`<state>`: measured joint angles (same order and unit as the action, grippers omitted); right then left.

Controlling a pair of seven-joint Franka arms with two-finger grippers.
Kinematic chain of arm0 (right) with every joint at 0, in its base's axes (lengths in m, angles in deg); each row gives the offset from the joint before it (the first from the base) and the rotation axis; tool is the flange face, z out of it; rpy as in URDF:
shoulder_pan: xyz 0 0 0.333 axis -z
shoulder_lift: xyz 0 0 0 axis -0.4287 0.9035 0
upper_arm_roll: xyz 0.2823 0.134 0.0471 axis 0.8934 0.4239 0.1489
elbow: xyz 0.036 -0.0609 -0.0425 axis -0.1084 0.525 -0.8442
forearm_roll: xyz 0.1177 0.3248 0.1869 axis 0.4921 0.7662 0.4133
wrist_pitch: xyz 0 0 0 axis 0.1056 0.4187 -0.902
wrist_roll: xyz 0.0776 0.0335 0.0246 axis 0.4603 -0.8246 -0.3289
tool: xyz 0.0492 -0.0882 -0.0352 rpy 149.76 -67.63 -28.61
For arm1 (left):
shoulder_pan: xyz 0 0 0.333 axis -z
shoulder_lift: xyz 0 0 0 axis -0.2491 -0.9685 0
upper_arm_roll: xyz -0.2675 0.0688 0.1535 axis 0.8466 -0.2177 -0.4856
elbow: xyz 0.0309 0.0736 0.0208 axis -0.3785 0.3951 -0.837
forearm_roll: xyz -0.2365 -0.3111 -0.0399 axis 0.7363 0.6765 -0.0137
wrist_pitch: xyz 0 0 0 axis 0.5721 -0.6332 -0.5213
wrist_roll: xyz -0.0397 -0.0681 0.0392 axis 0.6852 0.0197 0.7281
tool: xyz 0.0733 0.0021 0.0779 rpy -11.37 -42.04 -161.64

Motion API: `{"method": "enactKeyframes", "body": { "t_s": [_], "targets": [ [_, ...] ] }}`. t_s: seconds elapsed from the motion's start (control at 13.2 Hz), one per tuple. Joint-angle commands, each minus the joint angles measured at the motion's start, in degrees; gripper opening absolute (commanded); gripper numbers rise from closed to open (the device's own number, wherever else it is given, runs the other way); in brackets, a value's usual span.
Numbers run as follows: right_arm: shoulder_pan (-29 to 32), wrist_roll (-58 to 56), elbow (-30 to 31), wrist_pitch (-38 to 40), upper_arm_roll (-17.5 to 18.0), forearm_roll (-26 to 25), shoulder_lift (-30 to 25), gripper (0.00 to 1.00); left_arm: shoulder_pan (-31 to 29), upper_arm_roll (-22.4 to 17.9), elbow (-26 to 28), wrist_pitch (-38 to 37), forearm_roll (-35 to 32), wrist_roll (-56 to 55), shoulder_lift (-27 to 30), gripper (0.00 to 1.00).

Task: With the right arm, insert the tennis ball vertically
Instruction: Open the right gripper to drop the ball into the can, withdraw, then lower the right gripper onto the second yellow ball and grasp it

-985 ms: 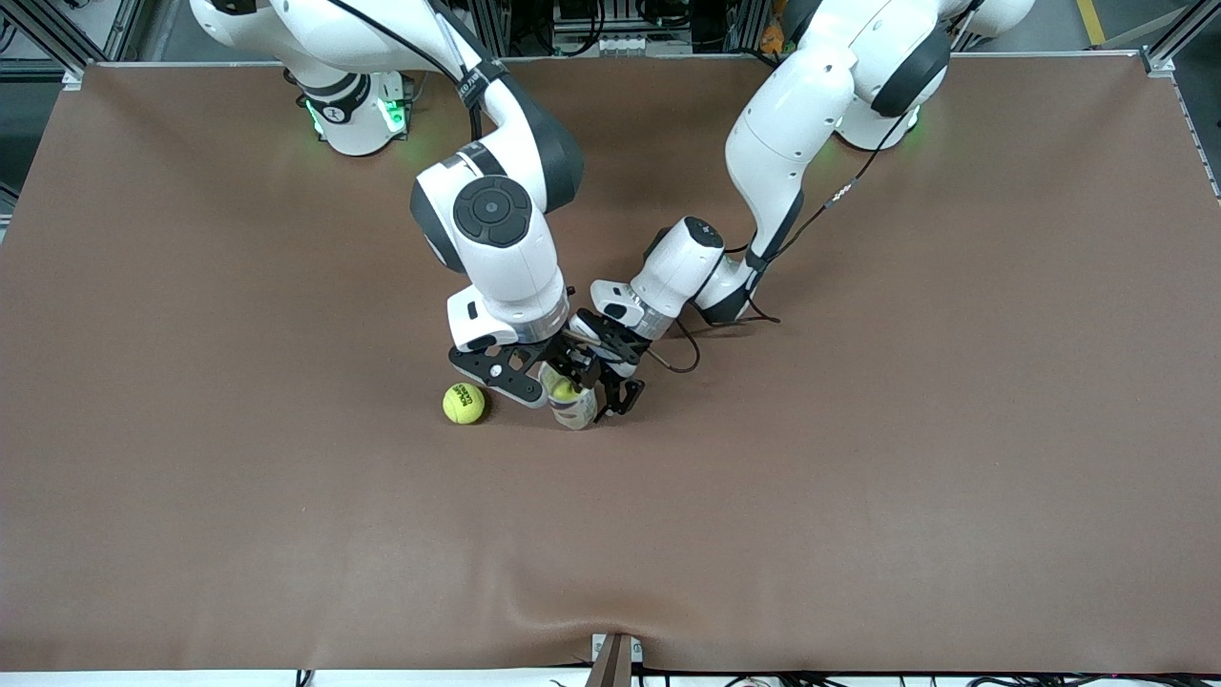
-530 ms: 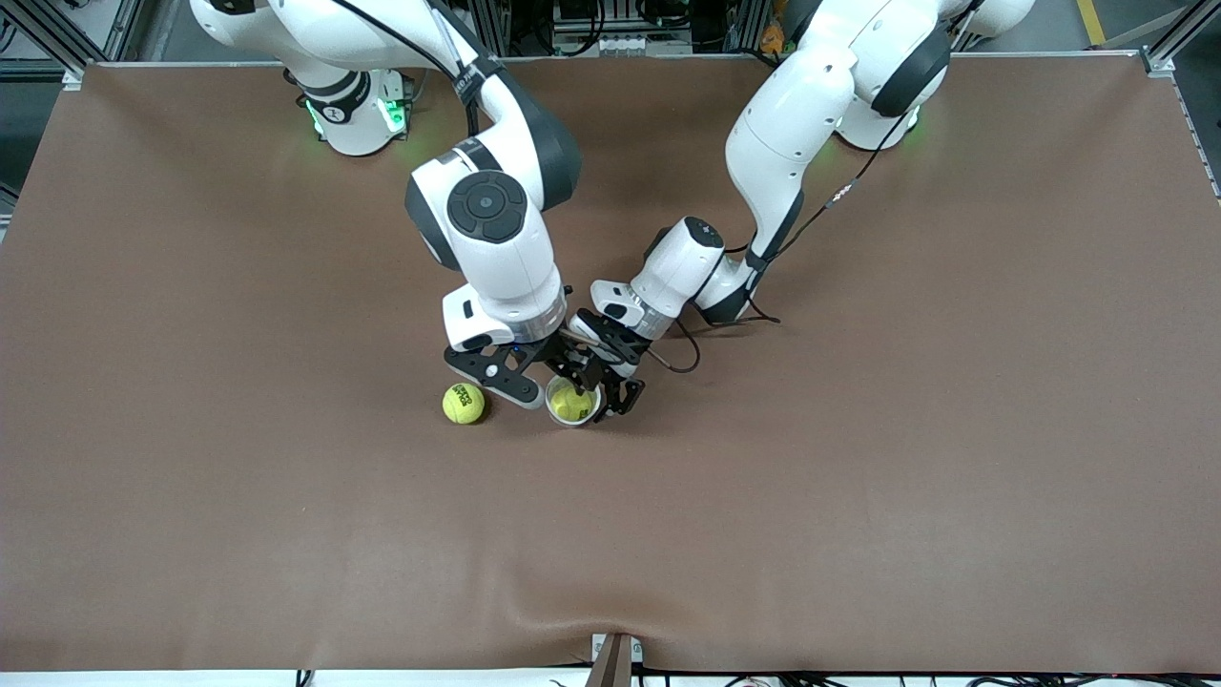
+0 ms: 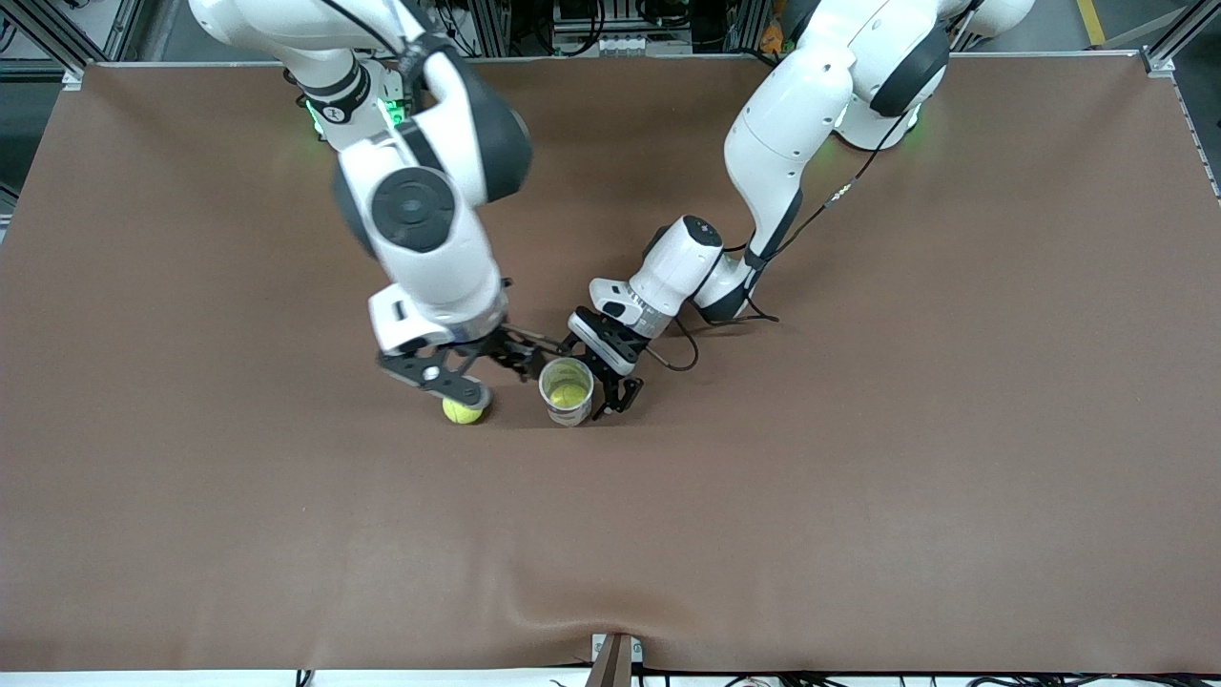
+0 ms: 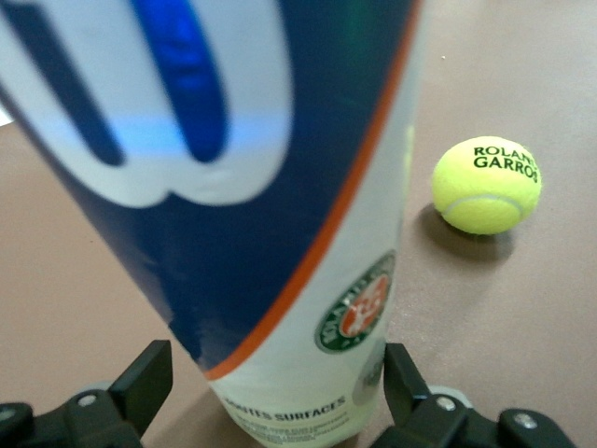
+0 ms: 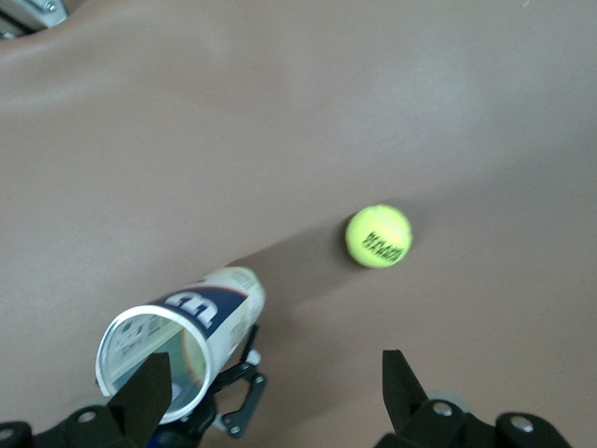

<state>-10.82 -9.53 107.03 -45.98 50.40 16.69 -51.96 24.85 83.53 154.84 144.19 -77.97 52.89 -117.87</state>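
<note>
My right end effector [image 3: 458, 380] hangs empty with its fingers spread wide, high above the loose tennis ball [image 3: 463, 410] that lies on the surface [image 3: 858, 477] beside the can [image 3: 567, 391], toward the right arm's end. The ball sits below and ahead of my fingers, so I judge a long descent and a pinch comes next. My left end effector [image 3: 599, 380] is open around the can, which stands upright, its long axis vertical and its mouth open upward. One ball [image 3: 569, 393] already rests inside the can. The right arm is plainly the nearer one to the loose ball.
</note>
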Motion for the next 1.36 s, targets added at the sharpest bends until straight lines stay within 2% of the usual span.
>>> {"method": "enactKeyframes", "body": {
  "t_s": [0.0,0.15,0.61,0.91,1.29],
  "targets": [
    [2.71,-3.96,0.75,1.7,0.74,0.77,-1.27,1.0,0.19,0.0,1.48,-0.11,-0.71,-0.25,1.37,1.0],
    [4.99,-6.77,1.8,1.7,0.83,1.12,-1.0,1.0,0.19,0.0,1.31,-0.11,-0.71,-0.25,1.2,1.0],
    [9.4,-26.35,7.6,1.09,0.74,1.82,-0.39,1.0,0.27,0.0,1.39,-0.11,-0.71,-0.25,0.93,1.0],
    [8.52,-26.56,10.15,-3.21,0.83,1.91,2.68,1.0,0.62,0.0,1.39,-0.11,-0.71,-0.25,0.58,1.0],
    [8.43,-26.56,19.91,-15.07,0.92,3.14,4.18,1.0,0.98,0.0,1.39,-0.11,-0.71,-0.34,0.5,1.0]
  ]
}}
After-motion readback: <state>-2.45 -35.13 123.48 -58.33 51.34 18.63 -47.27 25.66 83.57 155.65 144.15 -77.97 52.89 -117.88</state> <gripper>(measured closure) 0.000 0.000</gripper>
